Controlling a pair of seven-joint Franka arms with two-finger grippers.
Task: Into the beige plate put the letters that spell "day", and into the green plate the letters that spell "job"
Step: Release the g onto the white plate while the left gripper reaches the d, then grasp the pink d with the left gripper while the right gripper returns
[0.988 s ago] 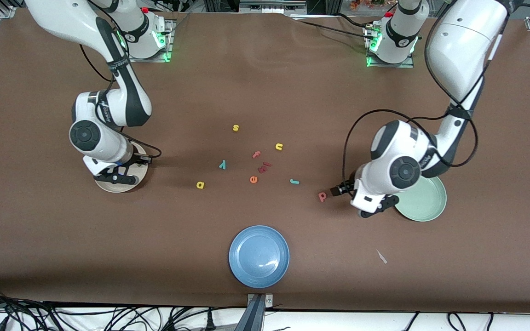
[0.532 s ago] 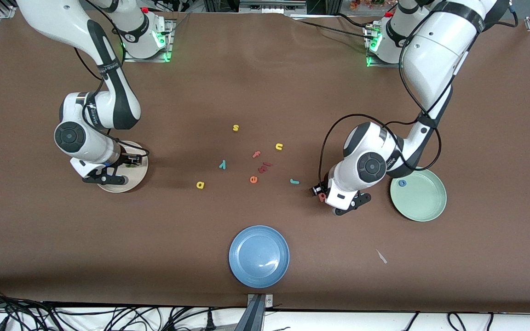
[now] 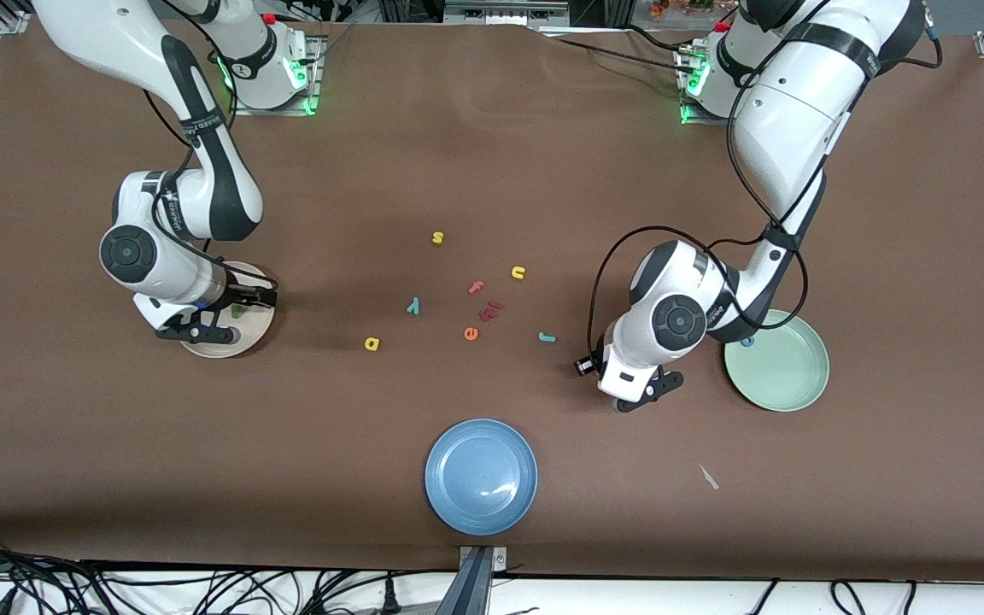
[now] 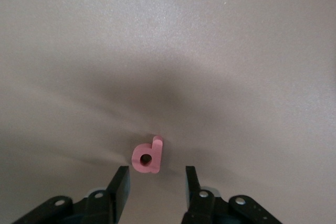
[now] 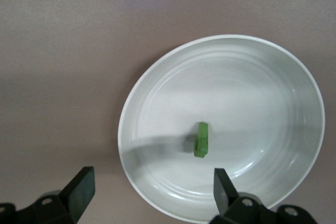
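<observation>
My left gripper (image 4: 156,184) hangs low over the table, open. The pinkish-red letter (image 4: 147,156) lies flat just ahead of its fingertips, not between them; the left hand hides it in the front view. A blue "o" (image 3: 746,342) lies in the green plate (image 3: 787,376). Over the beige plate (image 3: 227,348) my right gripper (image 5: 152,184) is wide open and empty. A green letter (image 5: 201,140) lies loose in that plate (image 5: 122,135). The yellow round-bowled letter (image 3: 372,343), teal "y" (image 3: 412,306) and teal "j" (image 3: 547,337) lie on the table between the arms.
A yellow "s" (image 3: 437,237), yellow "u" (image 3: 518,272), orange "e" (image 3: 471,333), red "f" (image 3: 477,287) and dark red pieces (image 3: 490,309) lie mid-table. A blue plate (image 3: 481,477) sits nearest the front camera. A white scrap (image 3: 708,477) lies nearer that camera than the green plate.
The left arm has swung from over the green plate to the pinkish-red letter, its jaws narrowing. The right gripper has opened over the beige plate, where the green letter now lies.
</observation>
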